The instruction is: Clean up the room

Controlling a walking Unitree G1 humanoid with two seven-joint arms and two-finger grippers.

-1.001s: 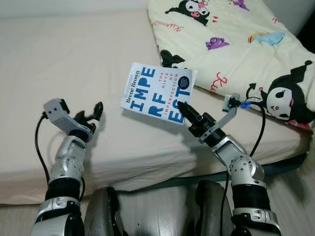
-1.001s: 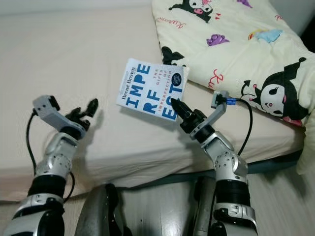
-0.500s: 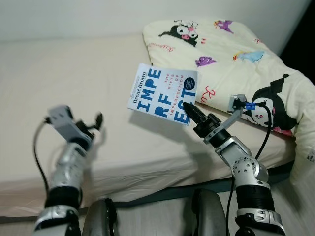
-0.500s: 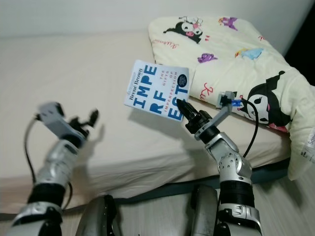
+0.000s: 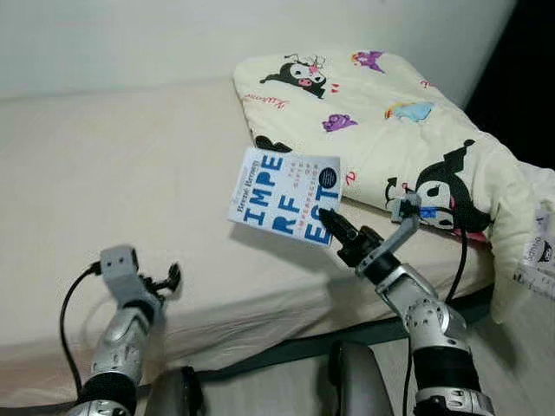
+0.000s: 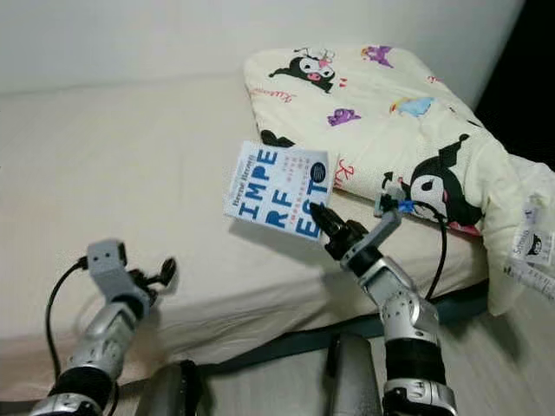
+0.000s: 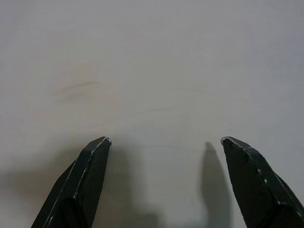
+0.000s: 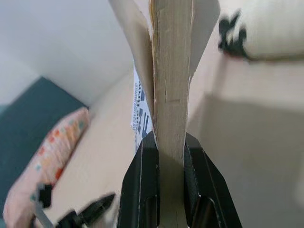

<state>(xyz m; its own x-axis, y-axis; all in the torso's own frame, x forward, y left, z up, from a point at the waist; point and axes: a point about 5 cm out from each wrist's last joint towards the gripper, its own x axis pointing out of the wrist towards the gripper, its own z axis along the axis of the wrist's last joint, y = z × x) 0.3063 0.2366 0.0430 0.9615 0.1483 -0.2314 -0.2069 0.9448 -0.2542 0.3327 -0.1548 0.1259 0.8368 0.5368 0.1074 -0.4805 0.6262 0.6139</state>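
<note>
A white paperback book (image 5: 284, 194) with big blue letters hangs above the beige bed (image 5: 130, 165), near its front edge. My right gripper (image 5: 332, 227) is shut on the book's lower corner. In the right wrist view the book's page edge (image 8: 171, 85) stands clamped between the two black fingers (image 8: 137, 190). My left gripper (image 5: 170, 278) is low at the left, over the bed's front edge, and open. The left wrist view has its fingertips (image 7: 97, 152) spread wide over bare sheet with nothing between them.
A cream comforter (image 5: 381, 121) printed with cartoon figures lies folded on the bed's right side and spills over the corner. A pale wall (image 5: 217, 35) runs behind the bed. A patterned pillow (image 8: 42, 161) lies at the far end in the right wrist view.
The camera has risen and pulled back, bringing more wall and comforter into view. The left arm has dropped lower toward the bed's front edge. The right gripper still grips the book.
</note>
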